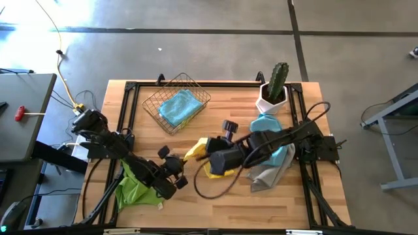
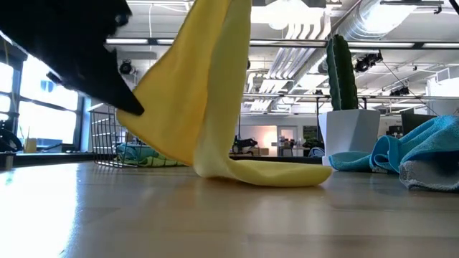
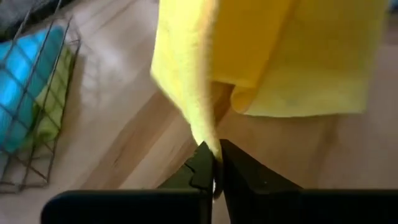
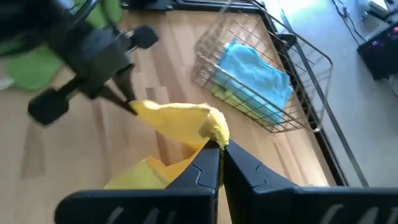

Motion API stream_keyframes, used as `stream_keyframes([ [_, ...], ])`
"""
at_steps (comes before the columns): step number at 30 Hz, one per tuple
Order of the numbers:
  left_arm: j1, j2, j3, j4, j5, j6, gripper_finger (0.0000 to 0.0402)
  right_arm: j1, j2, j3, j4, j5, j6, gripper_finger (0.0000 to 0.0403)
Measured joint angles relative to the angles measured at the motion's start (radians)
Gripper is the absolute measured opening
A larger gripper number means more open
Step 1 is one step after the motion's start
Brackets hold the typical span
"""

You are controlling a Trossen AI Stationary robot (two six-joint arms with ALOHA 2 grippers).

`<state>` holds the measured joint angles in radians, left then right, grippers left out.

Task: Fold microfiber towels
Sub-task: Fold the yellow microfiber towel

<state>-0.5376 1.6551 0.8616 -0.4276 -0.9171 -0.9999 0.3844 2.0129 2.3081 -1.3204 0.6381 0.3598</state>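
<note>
A yellow towel is held up between both grippers near the table's middle, and its lower end lies on the wood. My left gripper is shut on one upper corner, and my right gripper is shut on another upper part. A lime green towel lies crumpled under the left arm. A light blue towel and a grey towel lie heaped at the right. Another light blue towel lies on a green one in the wire basket. My left gripper pinches the yellow towel's upper corner between its two shut fingers; it also shows in the right wrist view. The cloth rises from there to my right gripper, and its lower end lies on the table. My right gripper pinches a bunched upper part of the yellow towel between its two fingertips. The cloth runs slack from there to the left gripper and hangs down, its lower end on the table.
The wire basket stands at the far left of the table. A cactus in a white pot stands at the far right. Bare wood lies along the near edge between the arms.
</note>
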Motion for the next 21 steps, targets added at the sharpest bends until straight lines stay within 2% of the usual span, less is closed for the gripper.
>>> stream_keyframes([
  [4, -0.029, -0.121, 0.0, -0.002, 0.0, 0.142, 0.0003, 0.074, 0.0, 0.0, -0.007, 0.049, 0.001, 0.0],
  [7, -0.045, -0.231, 0.0, -0.001, -0.001, 0.254, 0.0004, 0.136, 0.013, 0.0, -0.049, 0.163, 0.058, 0.0],
  [11, -0.063, -0.365, 0.0, -0.001, -0.001, 0.395, 0.0002, 0.201, 0.065, 0.0, -0.18, 0.299, 0.214, 0.0],
  [14, -0.075, -0.453, 0.0, -0.002, -0.001, 0.476, 0.0001, 0.228, 0.116, 0.0, -0.256, 0.343, 0.342, 0.0],
  [21, -0.102, -0.605, 0.001, -0.006, 0.081, 0.559, 0.0001, 0.248, 0.212, 0.0, -0.251, 0.407, 0.388, 0.0],
])
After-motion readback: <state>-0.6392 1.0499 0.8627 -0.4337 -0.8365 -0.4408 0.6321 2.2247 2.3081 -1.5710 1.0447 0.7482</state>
